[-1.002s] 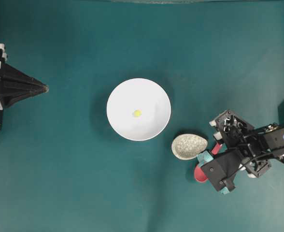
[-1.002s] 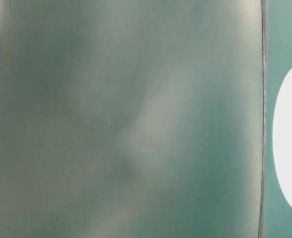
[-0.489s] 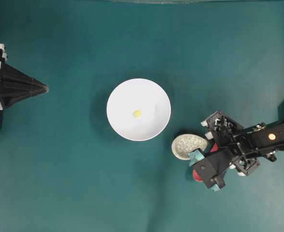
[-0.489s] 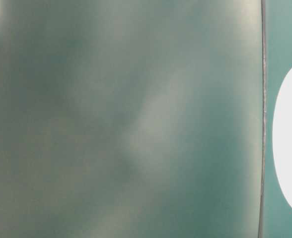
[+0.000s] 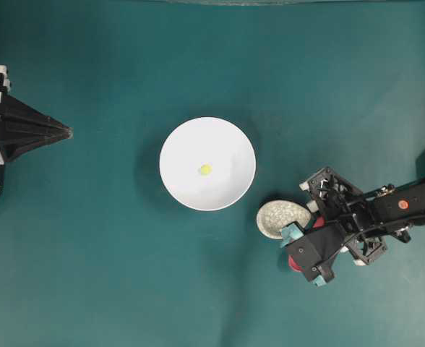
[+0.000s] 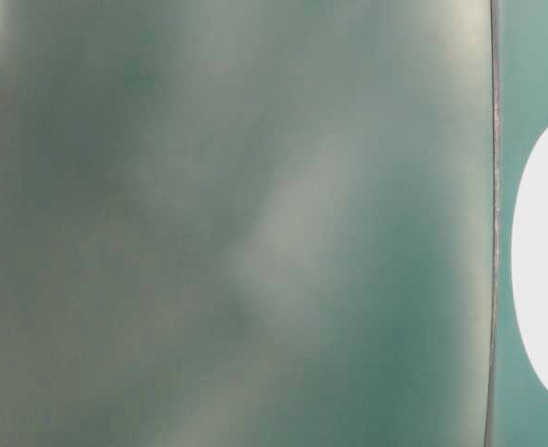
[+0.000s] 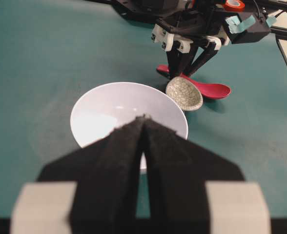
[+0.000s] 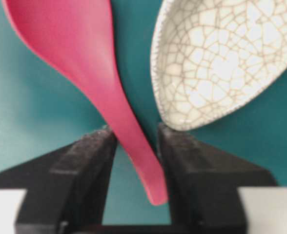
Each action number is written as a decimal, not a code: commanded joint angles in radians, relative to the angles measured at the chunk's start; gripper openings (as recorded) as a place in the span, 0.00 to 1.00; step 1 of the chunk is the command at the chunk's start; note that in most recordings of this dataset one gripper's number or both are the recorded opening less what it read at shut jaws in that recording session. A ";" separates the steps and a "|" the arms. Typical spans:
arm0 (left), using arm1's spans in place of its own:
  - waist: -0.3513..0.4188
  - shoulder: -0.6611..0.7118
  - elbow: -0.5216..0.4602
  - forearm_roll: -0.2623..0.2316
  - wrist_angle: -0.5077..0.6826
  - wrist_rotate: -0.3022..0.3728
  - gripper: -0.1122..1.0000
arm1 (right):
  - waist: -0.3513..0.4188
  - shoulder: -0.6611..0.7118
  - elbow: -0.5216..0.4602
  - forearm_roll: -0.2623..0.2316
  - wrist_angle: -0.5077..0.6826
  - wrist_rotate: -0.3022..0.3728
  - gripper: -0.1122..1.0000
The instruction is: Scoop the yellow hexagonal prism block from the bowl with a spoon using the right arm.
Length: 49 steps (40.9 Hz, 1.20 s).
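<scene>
While the right gripper (image 8: 133,139) straddles the spoon (image 8: 80,53) handle, the left gripper (image 7: 142,122) sits parked with its fingers pressed together.

Right arm (image 5: 408,206) reaches in from the right edge, wrist pitched downward, fingers (image 8: 92,146) flanking the pink-red handle on either side. The jaws are part-way in, with a gap visible on the left side of the handle; a firm grasp cannot be confirmed. Spoon lies on the green table (image 5: 111,275), just beside the speckled spoon rest (image 5: 276,218). The yellow hexagonal prism block (image 5: 205,170) rests near the centre of the white bowl (image 5: 191,144), left of the spoon and apart from it. Left arm is held high and level at the left edge.
</scene>
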 commanded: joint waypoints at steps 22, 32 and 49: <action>0.003 0.009 -0.018 0.003 -0.003 -0.003 0.09 | 0.017 -0.210 -0.026 0.101 0.067 0.054 0.23; 0.003 0.009 -0.018 0.003 -0.003 -0.003 0.09 | 0.032 -0.265 -0.026 0.132 0.069 0.077 0.22; 0.003 0.009 -0.018 0.003 -0.005 -0.006 0.09 | 0.026 -0.276 -0.018 0.123 0.103 0.077 0.22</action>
